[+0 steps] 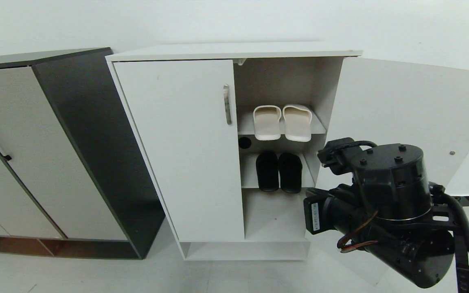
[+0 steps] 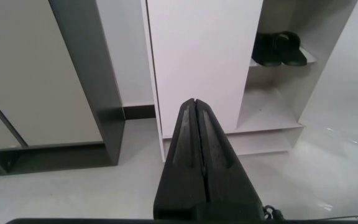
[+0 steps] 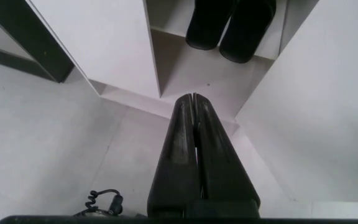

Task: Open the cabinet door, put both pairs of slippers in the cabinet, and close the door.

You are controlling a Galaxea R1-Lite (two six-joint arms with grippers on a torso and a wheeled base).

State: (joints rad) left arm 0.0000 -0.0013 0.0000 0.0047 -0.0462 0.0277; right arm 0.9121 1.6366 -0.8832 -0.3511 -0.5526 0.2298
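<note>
- white slippers [image 1: 282,122], black slippers [image 1: 279,171]: both pairs shelved.
- door [image 1: 405,118]: open at 3 o'clock; you reach behind its free edge and swing it shut.
- right gripper [image 3: 194,106], left gripper [image 2: 194,109]: clenched, empty.

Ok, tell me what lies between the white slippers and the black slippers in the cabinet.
In the head view, the shelf bearing the white slippers, then an empty gap above the black slippers; a dark round hole shows just under the shelf.
</note>
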